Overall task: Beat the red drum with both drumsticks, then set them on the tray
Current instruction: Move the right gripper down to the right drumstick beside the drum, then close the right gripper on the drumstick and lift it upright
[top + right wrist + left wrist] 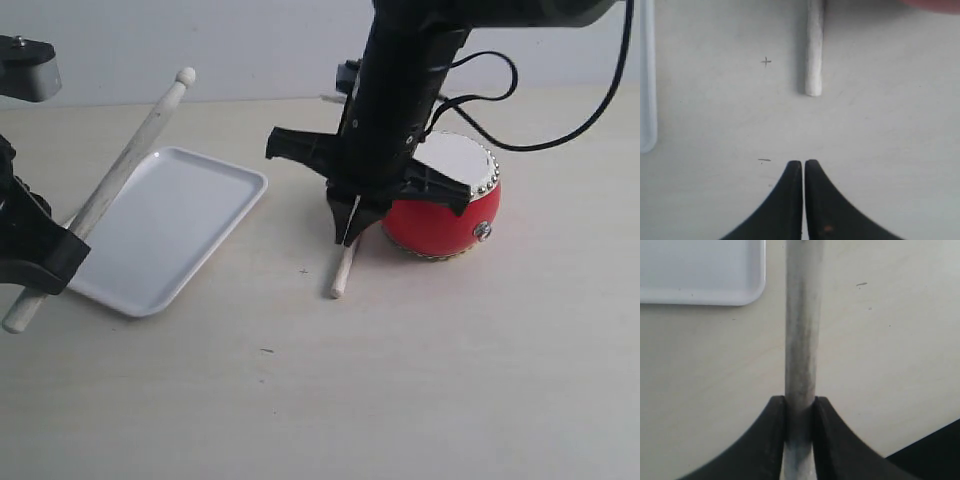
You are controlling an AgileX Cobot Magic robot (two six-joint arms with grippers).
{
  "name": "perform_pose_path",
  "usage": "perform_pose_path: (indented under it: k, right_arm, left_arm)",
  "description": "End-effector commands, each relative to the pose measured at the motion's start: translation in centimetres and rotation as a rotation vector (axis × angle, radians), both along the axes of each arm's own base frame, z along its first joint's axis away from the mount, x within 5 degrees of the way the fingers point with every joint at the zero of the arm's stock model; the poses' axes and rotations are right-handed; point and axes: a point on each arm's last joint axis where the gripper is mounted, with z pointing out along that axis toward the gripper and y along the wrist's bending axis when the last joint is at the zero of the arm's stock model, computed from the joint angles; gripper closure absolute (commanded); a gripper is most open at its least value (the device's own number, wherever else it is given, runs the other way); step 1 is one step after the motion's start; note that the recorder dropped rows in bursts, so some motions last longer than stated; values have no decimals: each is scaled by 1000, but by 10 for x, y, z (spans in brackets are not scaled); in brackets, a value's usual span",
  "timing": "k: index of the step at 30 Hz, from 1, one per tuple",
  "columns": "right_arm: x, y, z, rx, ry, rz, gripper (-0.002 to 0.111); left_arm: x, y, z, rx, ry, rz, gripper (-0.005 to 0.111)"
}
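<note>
Up by the tray [180,230], gripping one drumstick [130,165] in the left claw [800,402], likely to drum with it, with the right claw [350,228] shut, empty, above the other drumstick [342,275] on the tabletop [450,380] beside the red drum [440,220].

Your right arm [400,90] is a thick matte-black column with black wing-like brackets [295,148] jutting from both sides just above the right gripper [803,167], and a thin black cable [520,149] loops out higher up. That gripper's fingers [785,210] are black, curved and taper to narrow tips, one with a small orange speck. Your left gripper [800,405] has the same black curved fingers, and its arm has a grey rounded housing [28,68].
</note>
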Motion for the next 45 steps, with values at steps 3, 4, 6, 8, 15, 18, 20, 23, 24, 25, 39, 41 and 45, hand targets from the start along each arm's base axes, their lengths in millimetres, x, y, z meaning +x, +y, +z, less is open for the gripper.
perform_pose_path:
  k: [3, 4, 6, 8, 15, 18, 20, 23, 24, 25, 39, 41, 45]
  right_arm:
    - [6, 10, -20, 3, 7, -12, 102]
    - [7, 10, -23, 0, 10, -12, 101]
    - [9, 11, -29, -11, 9, -10, 96]
    - [11, 10, -33, -33, -7, -2, 89]
    - [20, 9, -43, -52, -59, -24, 74]
    - [20, 9, -51, -71, -45, -19, 73]
    - [21, 10, -59, -82, -30, -18, 73]
    - [24, 10, -67, -93, -37, -30, 73]
    - [25, 11, -68, -91, -40, -32, 73]
    - [25, 11, -71, -89, -39, -50, 73]
    - [30, 13, -92, -99, -30, -89, 73]
    - [30, 13, -93, -102, -32, -87, 73]
    - [31, 11, -94, -124, -51, -70, 73]
  left_arm:
    - [-2, 1, 1, 0, -3, 0, 107]
    - [-2, 1, 1, 0, -3, 0, 107]
    - [-2, 1, 1, 0, -3, 0, 107]
    - [-2, 1, 1, 0, -3, 0, 107]
    - [-3, 2, 1, 8, 8, 0, 107]
    - [-3, 2, 1, 9, 10, 0, 107]
    - [-3, 2, 1, 9, 10, 0, 107]
    - [-3, 2, 1, 9, 10, 0, 107]
    - [-3, 2, 1, 9, 10, 0, 107]
    - [-3, 2, 1, 7, 11, 0, 107]
    - [-4, 2, 1, 11, 22, 0, 107]
    - [-4, 2, 1, 11, 22, 0, 107]
    - [-4, 2, 1, 10, 21, 0, 107]
